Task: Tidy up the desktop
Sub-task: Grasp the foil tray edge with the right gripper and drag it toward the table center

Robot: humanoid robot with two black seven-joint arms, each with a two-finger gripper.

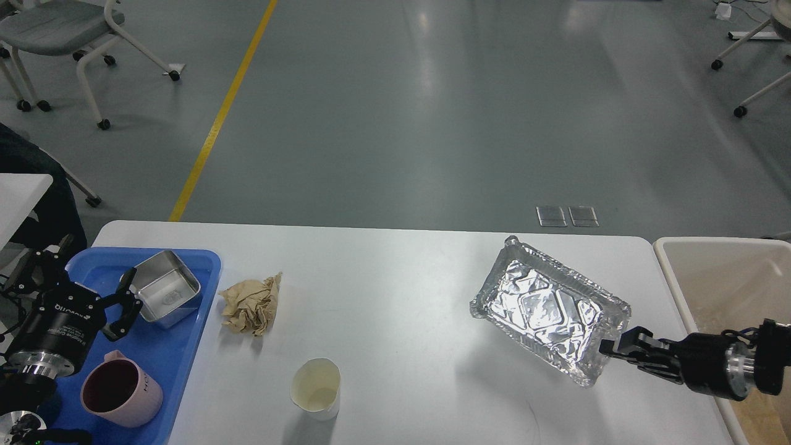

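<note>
The white desktop fills the lower view. My right gripper is shut on the near right edge of a foil tray and holds it tilted above the desktop's right side. A crumpled brown paper and a cream paper cup stand on the desktop left of centre. My left gripper is open over the blue tray, beside a steel box and above a pink mug.
A beige bin stands against the desktop's right edge, next to my right arm. Office chairs stand on the grey floor at the far left and far right. A yellow floor line runs behind the desktop.
</note>
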